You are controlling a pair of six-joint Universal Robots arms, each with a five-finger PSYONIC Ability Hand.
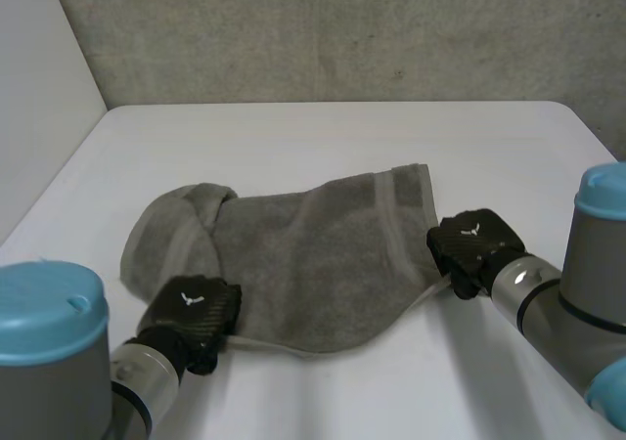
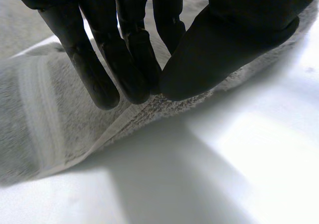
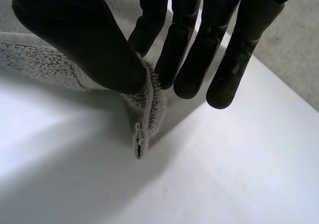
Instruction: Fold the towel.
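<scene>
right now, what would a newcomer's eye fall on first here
The grey towel lying rumpled across the middle of the white table, bunched up at one end. Next, the two black hands on it: the left hand pinches its near edge, and the right hand pinches its right corner.

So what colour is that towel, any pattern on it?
The towel is grey, plain except a paler band near each end; best seen in the head view.
</scene>
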